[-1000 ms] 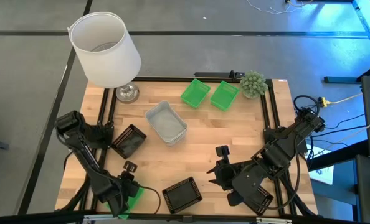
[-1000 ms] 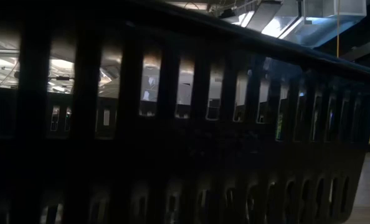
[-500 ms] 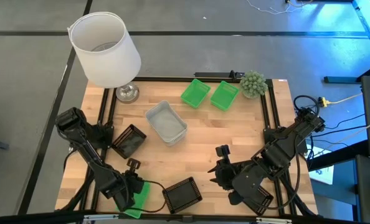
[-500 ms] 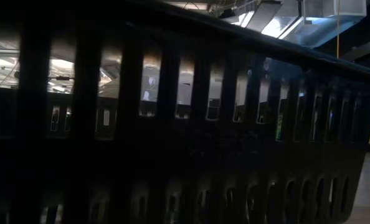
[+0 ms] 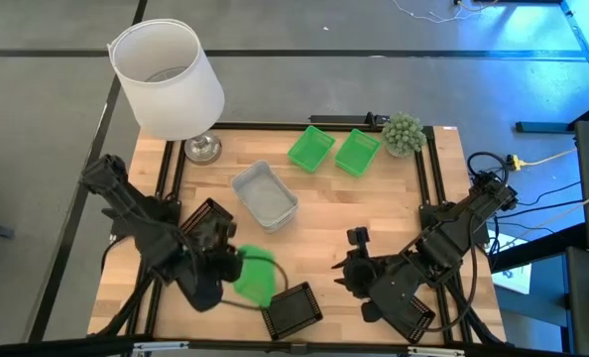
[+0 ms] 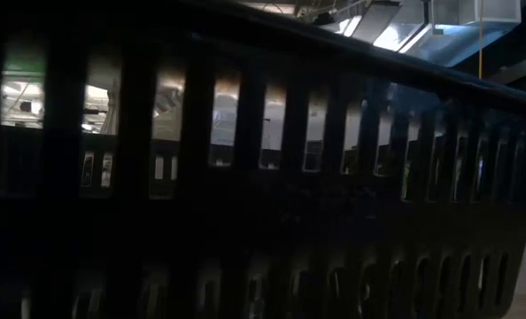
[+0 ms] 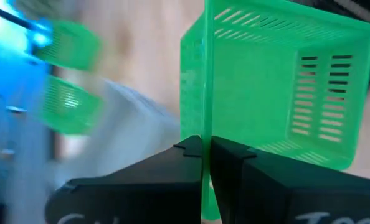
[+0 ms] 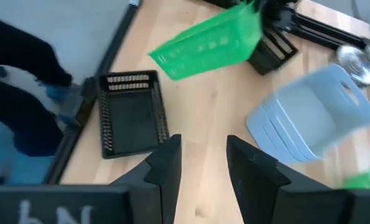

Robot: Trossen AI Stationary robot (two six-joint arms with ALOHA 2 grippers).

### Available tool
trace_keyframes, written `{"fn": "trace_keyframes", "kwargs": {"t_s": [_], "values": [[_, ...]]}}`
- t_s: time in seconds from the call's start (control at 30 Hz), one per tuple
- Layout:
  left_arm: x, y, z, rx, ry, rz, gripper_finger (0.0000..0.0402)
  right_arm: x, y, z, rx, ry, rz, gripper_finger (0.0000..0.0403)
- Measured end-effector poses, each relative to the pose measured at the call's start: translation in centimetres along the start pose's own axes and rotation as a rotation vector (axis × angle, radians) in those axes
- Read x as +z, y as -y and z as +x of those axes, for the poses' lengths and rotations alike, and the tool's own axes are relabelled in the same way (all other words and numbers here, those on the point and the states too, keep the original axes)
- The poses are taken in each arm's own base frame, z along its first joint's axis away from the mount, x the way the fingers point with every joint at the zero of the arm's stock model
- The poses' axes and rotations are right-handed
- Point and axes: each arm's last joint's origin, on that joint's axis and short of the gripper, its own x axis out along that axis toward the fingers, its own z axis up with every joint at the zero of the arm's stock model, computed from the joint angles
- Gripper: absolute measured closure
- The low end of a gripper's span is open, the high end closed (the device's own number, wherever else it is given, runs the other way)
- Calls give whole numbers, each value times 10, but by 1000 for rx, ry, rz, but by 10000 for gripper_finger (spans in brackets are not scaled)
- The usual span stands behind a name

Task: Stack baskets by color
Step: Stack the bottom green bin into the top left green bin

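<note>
My left gripper [image 5: 233, 268] is shut on a bright green basket [image 5: 257, 280] above the table's near left part. The same green basket [image 8: 210, 38] shows tilted in the right wrist view. My right gripper [image 5: 352, 274] hangs open over the near right part, touching nothing. Two green baskets [image 5: 310, 147] [image 5: 357, 152] lie on their bottoms at the far edge. A grey-white stack [image 5: 265, 195] stands mid-table. Black baskets lie at the left [image 5: 205, 223] and near the front edge [image 5: 293, 309]. My left gripper pinches one thin wall of the green basket at its rim [image 7: 203, 134] between its two fingers, one on each face of the wall. The fingers slant down from the table's left. The basket is lifted clear of the table and tipped on its side beyond the fingertips.
A white lamp [image 5: 166, 79] stands at the far left corner and a small green plant [image 5: 404, 132] at the far right. Another black basket [image 5: 413, 319] lies partly under my right arm. A black basket wall [image 6: 263, 177] fills the low view.
My left gripper has risen from the near left corner and swung toward the table's middle, turning as it went. The green basket, which lay on the table at that corner, is now lifted clear and tipped on its side. My right arm has kept still.
</note>
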Motion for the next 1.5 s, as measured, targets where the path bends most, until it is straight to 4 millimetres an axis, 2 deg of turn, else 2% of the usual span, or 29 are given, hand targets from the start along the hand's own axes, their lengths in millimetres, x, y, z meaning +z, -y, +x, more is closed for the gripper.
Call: {"fn": "trace_keyframes", "kwargs": {"t_s": [0.1,0.23,0.47,0.6,0.77,1.0,1.27,1.37,1.5], "values": [[19,-25,-8,70,59,30,401,-5,2,0,-43,-38,33,276],[32,-59,-5,170,56,85,401,-9,5,-1,-101,-69,69,276],[36,-118,21,282,-53,263,401,-15,11,-2,-258,-74,106,276],[39,-159,39,272,-20,323,401,-20,17,-5,-406,-55,158,276],[33,-215,58,283,26,383,401,-28,23,-9,-529,-61,211,276],[10,-278,94,297,7,400,401,-30,24,-10,-552,-63,234,276],[-11,-319,145,311,-3,376,401,-30,25,-10,-559,-50,259,276],[-14,-322,156,313,-21,374,401,-30,25,-10,-559,-48,267,276],[-10,-323,160,339,5,373,401,-30,25,-10,-559,-44,281,276]]}}
